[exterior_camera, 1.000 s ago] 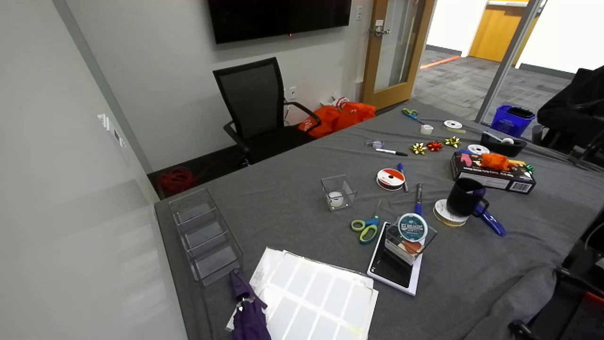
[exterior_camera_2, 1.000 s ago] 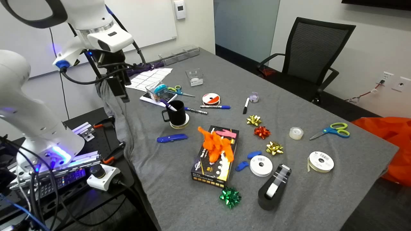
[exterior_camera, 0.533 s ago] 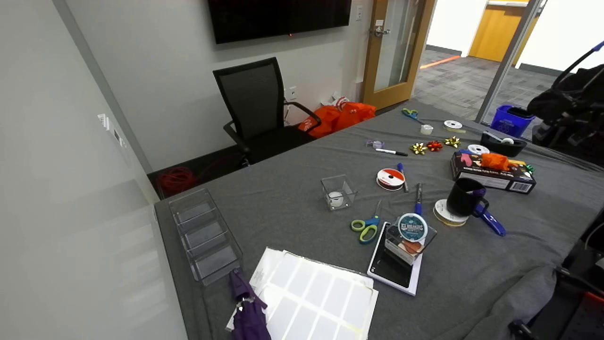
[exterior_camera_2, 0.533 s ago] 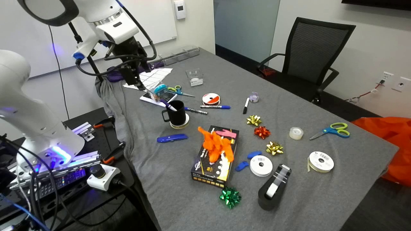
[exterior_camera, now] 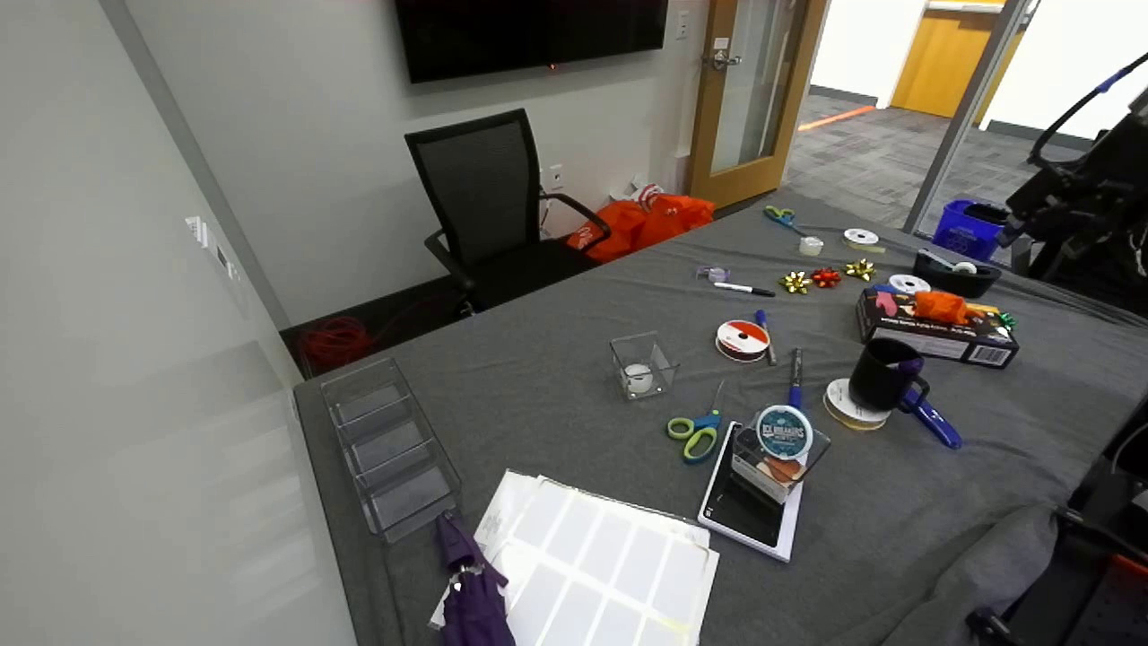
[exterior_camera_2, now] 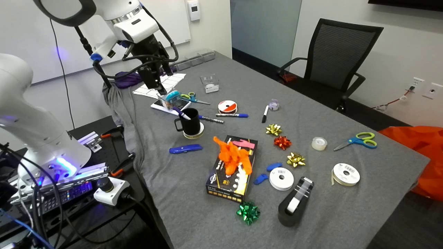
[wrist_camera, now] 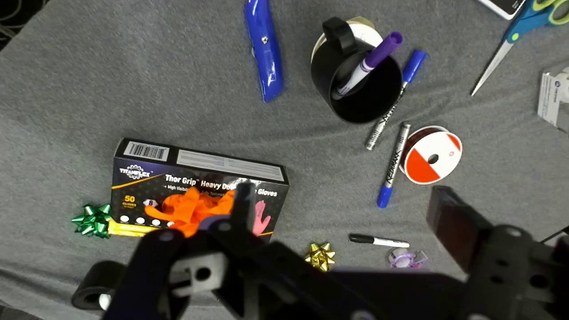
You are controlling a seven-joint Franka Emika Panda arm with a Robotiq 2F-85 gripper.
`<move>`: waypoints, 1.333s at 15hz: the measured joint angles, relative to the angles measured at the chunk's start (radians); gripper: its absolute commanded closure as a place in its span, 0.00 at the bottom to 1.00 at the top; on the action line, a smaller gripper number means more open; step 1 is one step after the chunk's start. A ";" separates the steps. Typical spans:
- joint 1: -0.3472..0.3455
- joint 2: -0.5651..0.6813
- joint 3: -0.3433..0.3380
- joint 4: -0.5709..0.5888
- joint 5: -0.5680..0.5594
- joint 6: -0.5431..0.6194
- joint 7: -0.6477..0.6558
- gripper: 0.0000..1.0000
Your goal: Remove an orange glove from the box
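Observation:
The orange glove [exterior_camera_2: 234, 156] is crumpled and sticks up out of the top of the black glove box [exterior_camera_2: 221, 186]. The glove [exterior_camera: 942, 307] and the box [exterior_camera: 933, 343] also show in an exterior view at the right. In the wrist view the glove [wrist_camera: 191, 209] and the box [wrist_camera: 231, 171] lie at the lower left, partly covered by a finger. My gripper [wrist_camera: 342, 189] is open, with nothing between its fingers. In an exterior view the gripper [exterior_camera_2: 166, 83] hangs above the table's far part, well apart from the box.
A black mug [exterior_camera_2: 191, 121] with a purple marker stands on a ribbon spool. A blue cutter [exterior_camera_2: 185, 148] lies between mug and box. A green bow [exterior_camera_2: 248, 212], a white spool [exterior_camera_2: 281, 178] and a tape dispenser [exterior_camera_2: 296, 202] are near the box. A clear box stands on a tablet [exterior_camera_2: 166, 108].
My arm and gripper have moved to the right in an exterior view, over the tablet's area, and further into view at the right edge of an exterior view. The glove and box have not moved.

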 measured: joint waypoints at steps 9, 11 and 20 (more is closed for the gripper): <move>-0.047 0.160 -0.094 0.070 -0.006 0.128 -0.072 0.00; -0.046 0.237 -0.127 0.088 0.026 0.219 -0.110 0.00; -0.017 0.597 -0.098 0.155 0.149 0.573 0.042 0.00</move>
